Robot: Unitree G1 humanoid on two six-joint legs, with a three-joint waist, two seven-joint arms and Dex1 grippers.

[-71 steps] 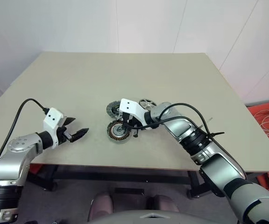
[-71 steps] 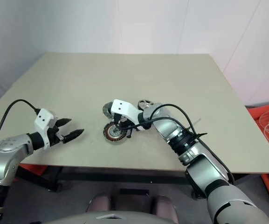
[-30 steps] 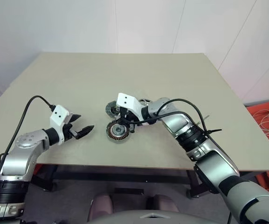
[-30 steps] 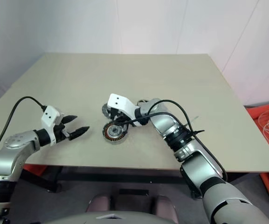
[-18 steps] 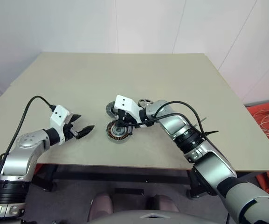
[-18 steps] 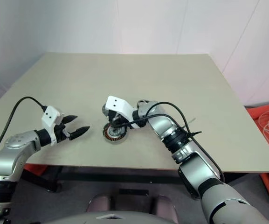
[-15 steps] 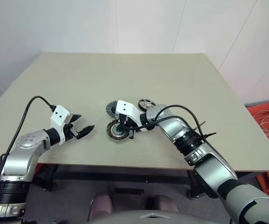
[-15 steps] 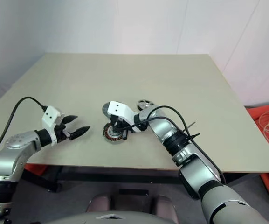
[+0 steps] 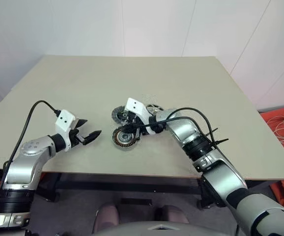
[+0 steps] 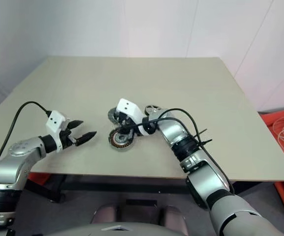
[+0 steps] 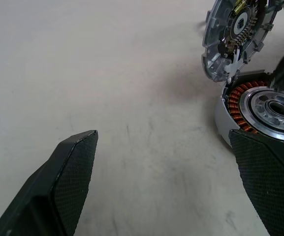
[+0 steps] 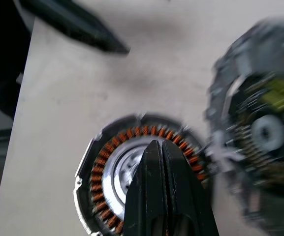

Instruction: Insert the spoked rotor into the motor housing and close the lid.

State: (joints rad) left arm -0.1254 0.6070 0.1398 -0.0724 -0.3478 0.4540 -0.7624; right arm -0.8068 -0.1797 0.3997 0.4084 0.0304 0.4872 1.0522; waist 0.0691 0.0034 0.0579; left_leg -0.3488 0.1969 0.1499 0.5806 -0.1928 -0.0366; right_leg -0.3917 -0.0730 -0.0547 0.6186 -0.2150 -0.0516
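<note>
The motor housing [image 9: 124,138] lies flat on the table near the front edge, its copper windings and silver hub facing up. Just behind it, the lid [image 9: 118,115] stands tilted on its edge and touches the housing's rim [image 11: 229,81]. Further right, the spoked rotor [image 9: 154,108] lies flat, partly hidden behind my right forearm. My right gripper [image 9: 127,129] is shut with nothing in it, its tips [image 12: 157,147] just above the housing's hub. My left gripper [image 9: 91,128] hovers open left of the housing, its fingers [image 11: 73,177] apart over bare table.
The beige table [image 9: 82,88] stretches far to the back and to both sides of the parts. Its front edge [image 9: 132,175] runs close below the housing. A black cable [image 9: 196,115] loops above my right forearm.
My right gripper dipped toward the housing, then lifted slightly and rolled its wrist, staying shut. The left gripper shifted slightly; the housing, lid and rotor have not moved.
</note>
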